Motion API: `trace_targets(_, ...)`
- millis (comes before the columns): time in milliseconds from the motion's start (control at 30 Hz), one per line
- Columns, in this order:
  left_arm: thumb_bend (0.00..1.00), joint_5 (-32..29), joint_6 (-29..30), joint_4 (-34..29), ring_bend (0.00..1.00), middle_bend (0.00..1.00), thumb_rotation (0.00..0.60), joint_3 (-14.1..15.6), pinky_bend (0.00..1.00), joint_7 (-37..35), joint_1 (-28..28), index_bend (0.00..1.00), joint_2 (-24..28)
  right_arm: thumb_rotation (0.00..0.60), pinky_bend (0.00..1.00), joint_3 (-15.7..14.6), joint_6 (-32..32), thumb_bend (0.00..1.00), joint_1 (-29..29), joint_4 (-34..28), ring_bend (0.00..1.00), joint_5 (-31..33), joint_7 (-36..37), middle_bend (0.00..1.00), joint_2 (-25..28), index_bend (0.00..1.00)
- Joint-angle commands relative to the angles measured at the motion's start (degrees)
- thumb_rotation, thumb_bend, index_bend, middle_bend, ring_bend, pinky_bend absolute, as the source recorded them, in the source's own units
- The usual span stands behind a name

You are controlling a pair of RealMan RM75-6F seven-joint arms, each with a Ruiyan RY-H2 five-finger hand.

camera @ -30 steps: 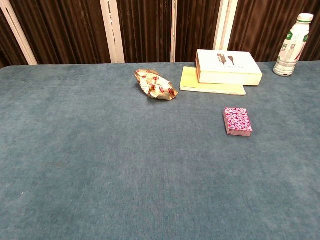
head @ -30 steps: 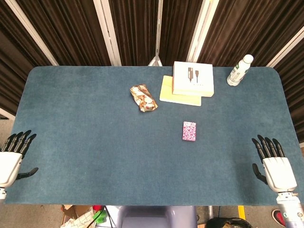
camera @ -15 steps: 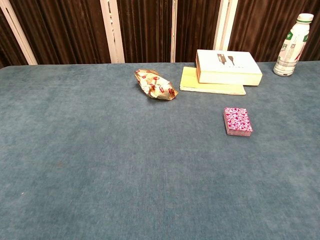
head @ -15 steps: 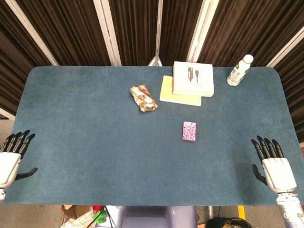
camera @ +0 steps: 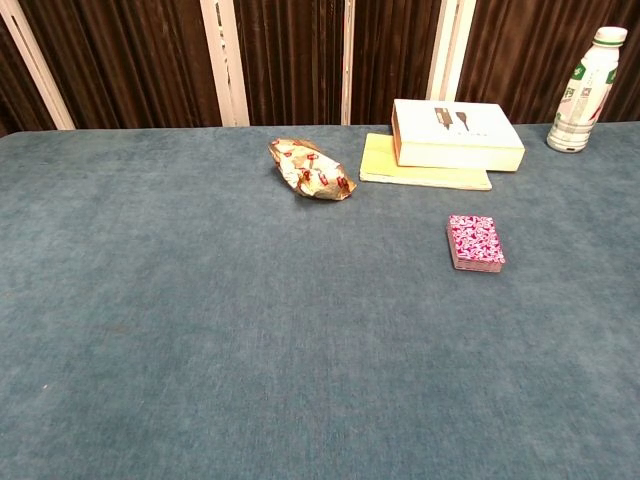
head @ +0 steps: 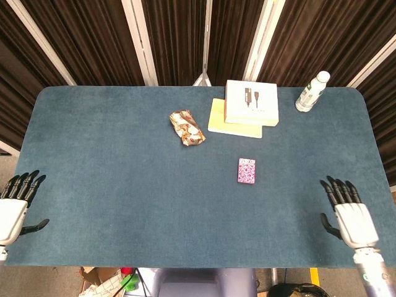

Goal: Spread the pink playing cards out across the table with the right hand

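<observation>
A squared-up deck of pink playing cards (head: 246, 171) (camera: 475, 243) lies flat on the blue table (head: 111, 167), right of centre. My right hand (head: 348, 213) hovers over the table's front right corner, fingers spread and empty, well to the right of the deck and nearer me. At the front left edge my left hand (head: 15, 207) is also open, holding nothing. The chest view shows neither hand.
Beyond the deck, a white box (head: 250, 102) rests on a yellow pad (head: 218, 117). A crumpled snack wrapper (head: 187, 127) lies to their left. A white bottle (head: 312, 91) stands at the far right corner. Dark curtains hang behind the table.
My right hand has shifted slightly left, in over the table's corner. The deck and my left hand have stayed put.
</observation>
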Motion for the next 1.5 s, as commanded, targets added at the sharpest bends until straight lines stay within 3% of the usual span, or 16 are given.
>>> trace_targets(33,0.01,-0.2,-0.3,-0.1,0.0,0.0,0.6,0.0,0.0,0.0,-0.1,0.0,0.1,0.6,0.0,1.9,-5.5,0.46,3.8,-4.5,0.0,3.0,-1.4,0.0,0.4,0.0)
trace_targets(300,0.01,-1.2,-1.4,-0.8,0.0,0.0,0.6,0.0,0.0,-0.5,-0.3,0.0,0.6,0.6,0.0,6.3,-16.5,0.46,12.0,-11.7,0.0,14.1,-10.7,0.0,-3.1,0.0)
trace_targets(533,0.01,-1.8,-2.5,-1.3,0.0,0.0,0.6,0.1,0.0,-1.5,-0.5,0.0,1.2,0.6,0.0,9.6,-20.0,0.44,18.2,-11.5,0.0,24.7,-19.1,0.0,-9.6,0.0)
trace_targets(667,0.01,-2.0,-3.2,-1.5,0.0,0.0,0.6,0.1,0.0,-2.2,-0.8,0.0,1.6,0.6,0.0,11.3,-20.2,0.43,21.9,-9.6,0.0,31.7,-23.9,0.0,-14.2,0.0)
trace_targets(867,0.01,-2.2,-3.7,-1.6,0.0,0.0,0.6,0.1,0.0,-3.2,-0.9,0.0,2.0,0.6,0.0,12.7,-19.2,0.23,26.6,-7.0,0.0,39.2,-29.9,0.0,-19.4,0.0)
trace_targets(1267,0.01,-3.1,-4.7,-1.9,0.0,0.0,0.6,0.1,0.0,-4.1,-1.2,0.0,2.3,0.6,0.0,15.1,-15.5,0.23,35.5,0.8,0.0,45.8,-39.8,0.0,-28.2,0.0)
trace_targets(1500,0.01,-3.7,-5.3,-2.1,0.0,0.0,0.6,0.3,0.0,-4.2,-1.2,0.0,2.8,0.6,0.0,15.8,-13.3,0.23,38.7,4.8,0.0,54.3,-45.9,0.0,-31.0,0.0)
